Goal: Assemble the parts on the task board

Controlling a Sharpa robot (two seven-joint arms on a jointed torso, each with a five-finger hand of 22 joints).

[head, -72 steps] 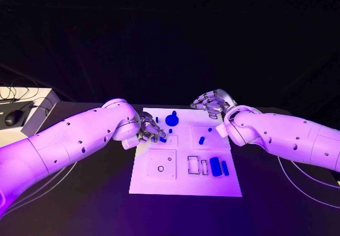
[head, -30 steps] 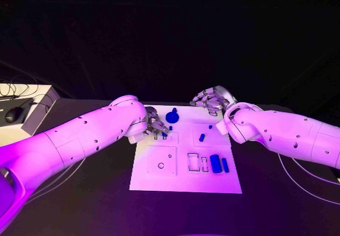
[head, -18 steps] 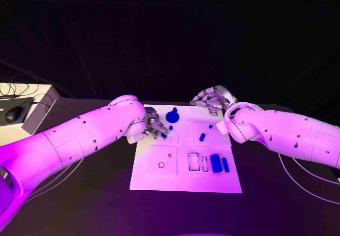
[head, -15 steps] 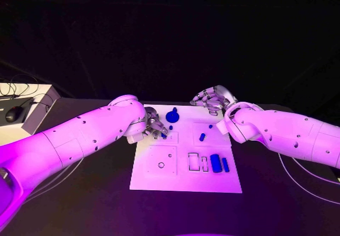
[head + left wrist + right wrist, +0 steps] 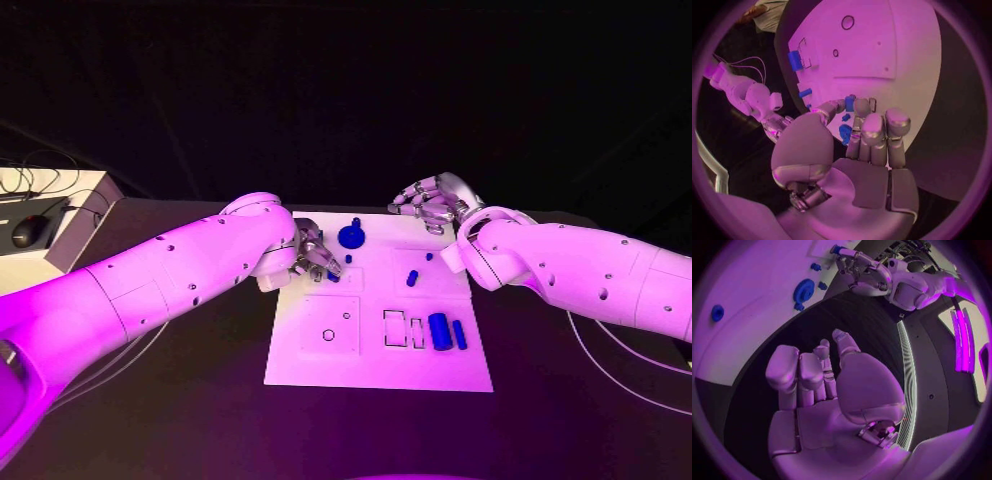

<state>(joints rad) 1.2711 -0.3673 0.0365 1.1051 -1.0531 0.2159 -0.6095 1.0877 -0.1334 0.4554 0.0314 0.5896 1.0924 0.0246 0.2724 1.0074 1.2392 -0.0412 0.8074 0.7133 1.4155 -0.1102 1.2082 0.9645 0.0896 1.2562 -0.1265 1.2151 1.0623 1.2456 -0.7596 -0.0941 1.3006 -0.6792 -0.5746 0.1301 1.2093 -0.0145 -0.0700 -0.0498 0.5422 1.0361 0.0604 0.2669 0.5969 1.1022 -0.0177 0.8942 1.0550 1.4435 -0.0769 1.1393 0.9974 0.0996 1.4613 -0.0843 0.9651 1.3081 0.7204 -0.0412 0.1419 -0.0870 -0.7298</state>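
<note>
Assembly looks barely begun: several blue parts (image 5: 438,331) lie loose on the task board (image 5: 378,370). Left hand (image 5: 315,259) pinches a small blue piece (image 5: 849,103) above the board; right hand (image 5: 428,208), fingers apart, holds nothing.

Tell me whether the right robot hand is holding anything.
Empty: the right robot hand holds nothing, fingers loosely curled, off the white board.

1. Board (image 5: 378,350), a white plate with rectangular recesses, is lying flat mid-table
2. Round blue part (image 5: 351,238) is sitting near the board's far edge
3. Two long blue parts (image 5: 440,331) are lying side by side at the board's right
4. Small blue part (image 5: 413,276) is lying mid-board
</note>
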